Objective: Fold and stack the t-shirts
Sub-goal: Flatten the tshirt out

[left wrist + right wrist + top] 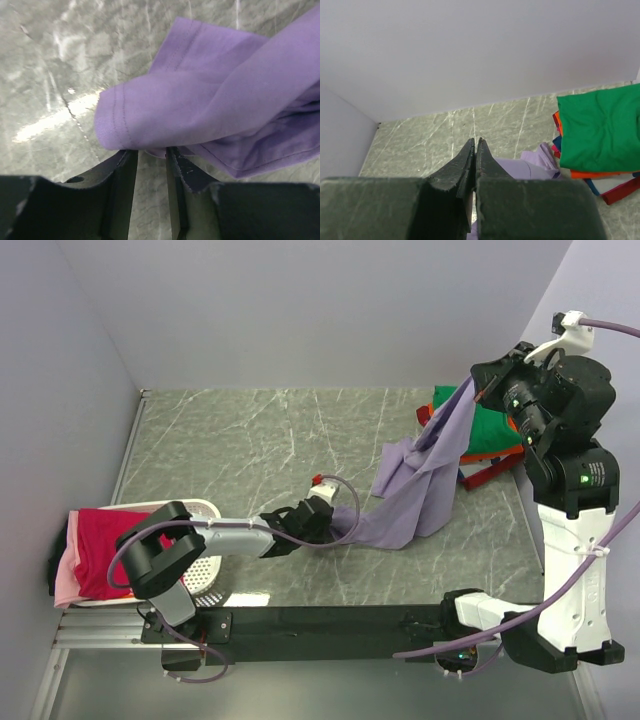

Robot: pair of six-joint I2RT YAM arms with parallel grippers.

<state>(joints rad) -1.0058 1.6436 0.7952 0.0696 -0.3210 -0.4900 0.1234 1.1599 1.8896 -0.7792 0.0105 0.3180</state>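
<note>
Two robot arms rise from the 6 o'clock edge of a grey-green marbled surface (pixel 250 440), seen from above. The right arm (pixel 575 540) stands tall at 3 o'clock, white below and black above. The left arm (pixel 230 535) lies low, reaching from 7 o'clock toward the centre.

One lavender shirt (pixel 420 490) hangs in a loose drape from 2 o'clock down to the surface just right of centre. Its upper end is lifted and its lower folds are pooled on the marble.

At 8 o'clock sits a white perforated basket (pixel 205 575). A magenta shirt (pixel 100 545) is draped over its left side, with a pink shirt (pixel 65 585) showing beneath it.

At 2 o'clock, behind the hanging cloth, a green shirt (pixel 490 430) tops a folded stack (pixel 585 174). Orange, blue and red edges show underneath.

The right gripper (pixel 485 390) is raised at 2 o'clock. Its fingers are pressed together and pinch the top of the lavender shirt, which falls away beneath them.

The left gripper (pixel 151 152) is low at the centre, at the shirt's lower edge. Its fingers stand apart with bare marble showing between them, and a stitched hem lies just at their tips, not clamped.
</note>
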